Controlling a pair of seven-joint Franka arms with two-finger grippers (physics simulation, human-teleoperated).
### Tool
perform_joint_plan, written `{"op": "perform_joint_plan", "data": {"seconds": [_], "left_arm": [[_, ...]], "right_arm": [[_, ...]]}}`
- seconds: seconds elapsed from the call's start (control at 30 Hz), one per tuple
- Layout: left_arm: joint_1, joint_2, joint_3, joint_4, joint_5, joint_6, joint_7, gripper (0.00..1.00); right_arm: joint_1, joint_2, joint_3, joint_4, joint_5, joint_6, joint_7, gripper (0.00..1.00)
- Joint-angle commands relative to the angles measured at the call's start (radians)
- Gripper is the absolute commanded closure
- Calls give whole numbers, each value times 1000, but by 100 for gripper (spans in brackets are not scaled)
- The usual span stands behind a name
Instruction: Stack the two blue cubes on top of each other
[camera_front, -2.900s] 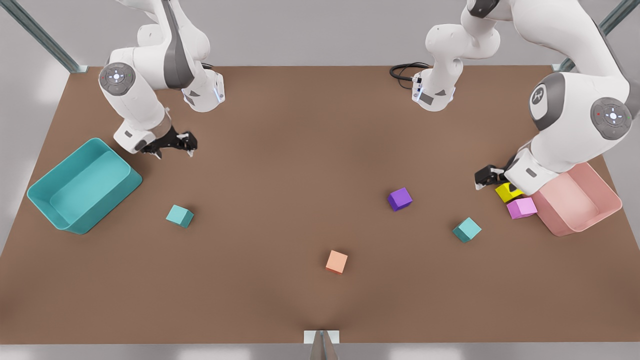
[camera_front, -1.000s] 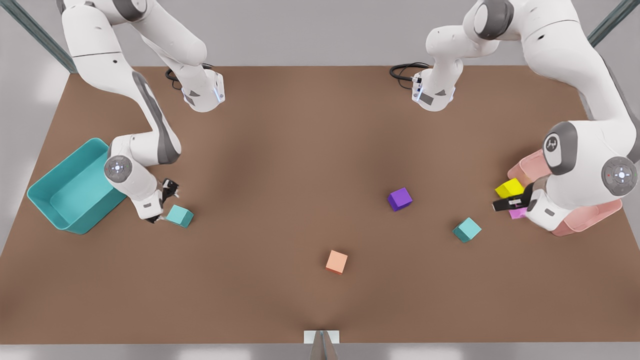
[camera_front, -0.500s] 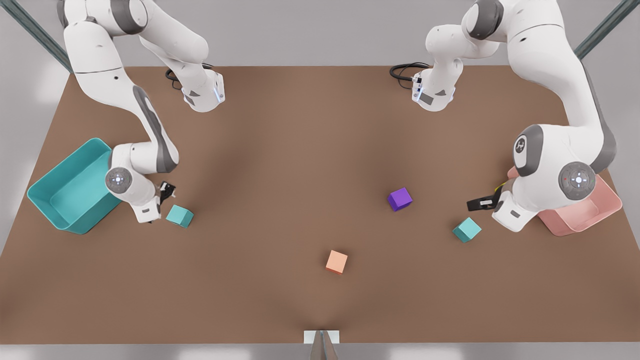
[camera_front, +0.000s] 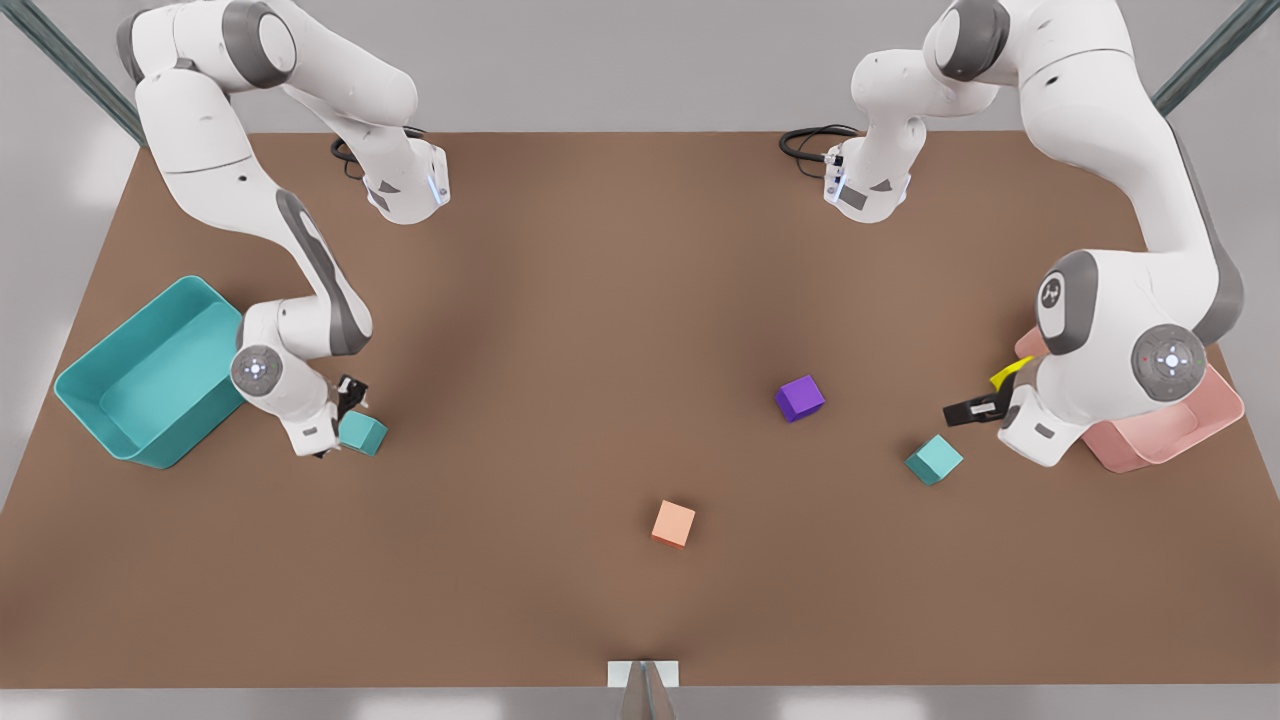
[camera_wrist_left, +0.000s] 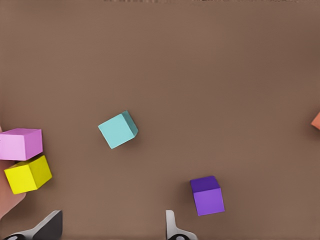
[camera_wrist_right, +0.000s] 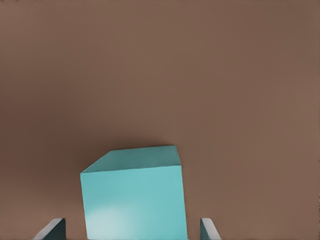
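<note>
A matte brown table (camera_front: 600, 300) fills the workspace, backed by a pale grey wall with metal frame struts at the corners. A teal bin (camera_front: 110, 400) sits at the front view's left and a pink bin (camera_front: 1190, 430) at its right.

The right gripper (camera_front: 345, 425) (on the arm at the front view's left) hangs low over one blue cube (camera_front: 362, 434), its elbow bent sharply beside the teal bin; in the right wrist view its fingertips (camera_wrist_right: 50, 230) stand spread on either side of that cube (camera_wrist_right: 134, 197), not touching it. The left gripper (camera_front: 965, 412) reaches out from in front of the pink bin, fingers (camera_wrist_left: 172, 227) parted with nothing between them, near the other blue cube (camera_front: 934, 459) but apart from it.

Both cubes are plain turquoise, resting flat on the table, well apart from each other. Between them lie a purple cube (camera_front: 800, 398) and an orange cube (camera_front: 673, 524); a yellow cube (camera_wrist_left: 28, 174) and a pink cube (camera_wrist_left: 21, 144) touch by the pink bin
</note>
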Motion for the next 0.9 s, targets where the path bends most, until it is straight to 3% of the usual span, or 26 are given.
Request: {"op": "perform_joint_plan", "data": {"seconds": [0.0, 0.07, 0.23, 0.33, 0.63, 0.67, 0.7, 0.77, 0.87], "left_arm": [[23, 0, 2, 6, -8, 15, -34, 0], [12, -7, 1, 13, 3, 12, -238, 0], [7, -24, -25, 16, -1, -56, -235, 0], [-26, -29, -140, 36, 6, -60, -248, 0], [-39, -67, -171, 30, 15, -105, -250, 0], [-31, -72, -173, 26, 72, -106, -239, 0], [-31, -76, -176, 8, 95, -115, -285, 0], [7, -72, -176, -12, 81, -117, -773, 0], [191, -73, -176, -12, 5, -94, -917, 0]], "right_arm": [[0, 6, -3, 10, 1, 23, 13, 0], [0, 17, -5, 19, -6, 24, 11, 0], [7, 41, -5, 11, -6, 58, 19, 0], [6, 49, -3, 5, -6, 57, 19, 0], [4, 79, -6, -19, -6, 101, 19, 0], [6, 79, -6, -19, -4, 101, 19, 14], [7, 81, -6, -18, -4, 98, 26, 42], [7, 81, -6, -18, -4, 95, 26, 46], [7, 40, -1, -9, -4, 24, 28, 46]]}}
